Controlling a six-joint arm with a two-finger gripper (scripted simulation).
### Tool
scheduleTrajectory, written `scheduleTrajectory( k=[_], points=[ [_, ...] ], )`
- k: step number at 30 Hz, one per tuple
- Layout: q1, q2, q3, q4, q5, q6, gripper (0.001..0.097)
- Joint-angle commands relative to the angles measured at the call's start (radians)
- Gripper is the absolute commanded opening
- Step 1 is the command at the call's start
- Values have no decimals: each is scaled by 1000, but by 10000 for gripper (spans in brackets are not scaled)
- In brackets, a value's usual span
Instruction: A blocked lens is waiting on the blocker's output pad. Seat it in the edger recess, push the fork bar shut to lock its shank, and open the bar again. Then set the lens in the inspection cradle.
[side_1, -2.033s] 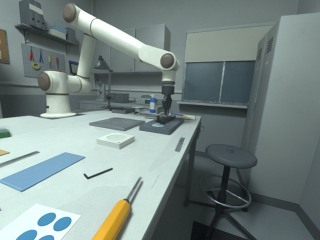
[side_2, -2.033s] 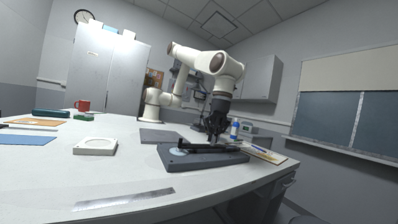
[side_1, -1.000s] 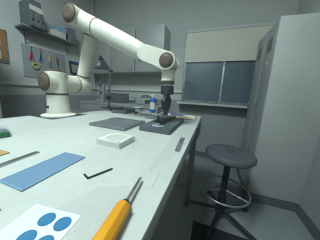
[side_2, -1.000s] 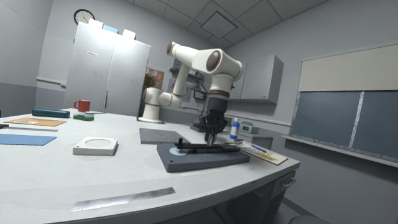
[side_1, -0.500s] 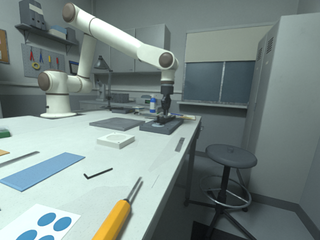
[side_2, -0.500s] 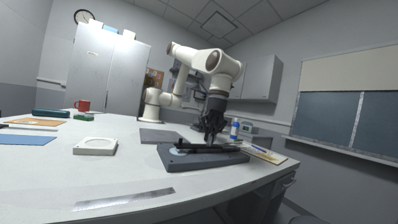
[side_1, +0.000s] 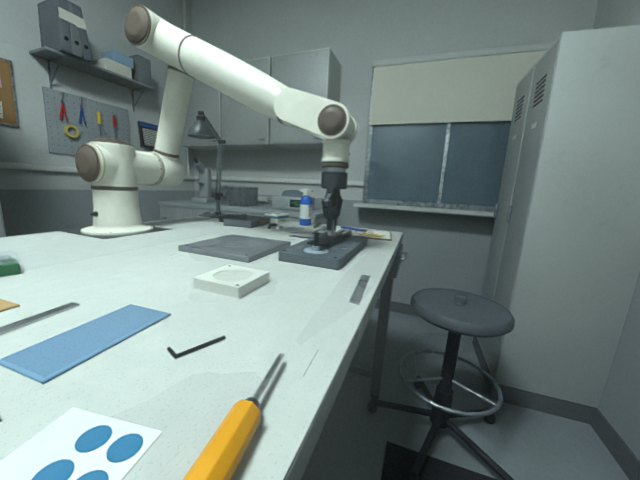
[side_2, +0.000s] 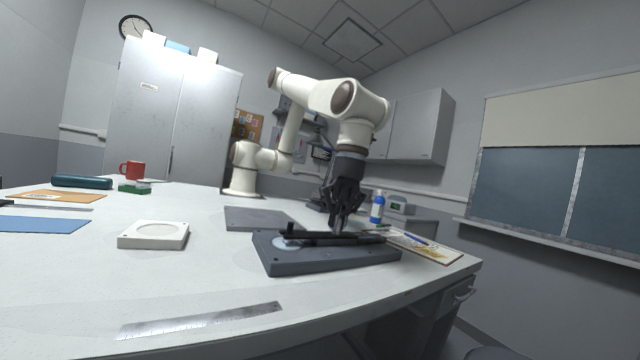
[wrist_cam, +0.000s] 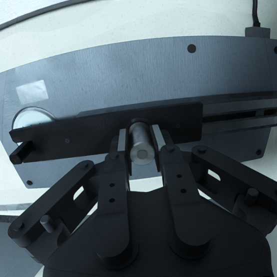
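Note:
The lens (wrist_cam: 29, 118) (side_2: 287, 243) (side_1: 314, 250) is a pale disc seated in the recess of the dark edger plate (side_2: 322, 254) (side_1: 323, 251). It is mostly covered by the black fork bar (wrist_cam: 108, 130) (side_2: 332, 236), which lies along the plate over the recess. A grey cylindrical handle (wrist_cam: 139, 144) stands up from the bar. The white inspection cradle (side_1: 231, 279) (side_2: 154, 234) sits apart on the table, empty. The flat grey output pad (side_1: 233, 247) (side_2: 260, 218) lies beside the edger plate, empty. My gripper (wrist_cam: 140, 144) (side_2: 339, 226) (side_1: 329, 222) stands over the bar and is closed around the bar's handle.
A blue-capped bottle (side_1: 306, 207) stands behind the edger plate, and a clipboard (side_2: 420, 245) lies just beyond it near the table edge. A steel ruler (side_2: 200, 319), a hex key (side_1: 195, 347), a blue mat (side_1: 85, 341) and a yellow-handled tool (side_1: 232, 429) lie nearer the front. A stool (side_1: 460, 315) stands beside the table.

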Motion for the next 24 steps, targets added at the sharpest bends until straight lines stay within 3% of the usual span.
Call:
scheduleTrajectory(
  k=[1, 13, 24],
  points=[
    [0, -1, -1, -1, 0, 0, 80],
    [0, -1, -1, -1, 0, 1, 85],
    [0, -1, -1, -1, 0, 1, 305]
  ],
)
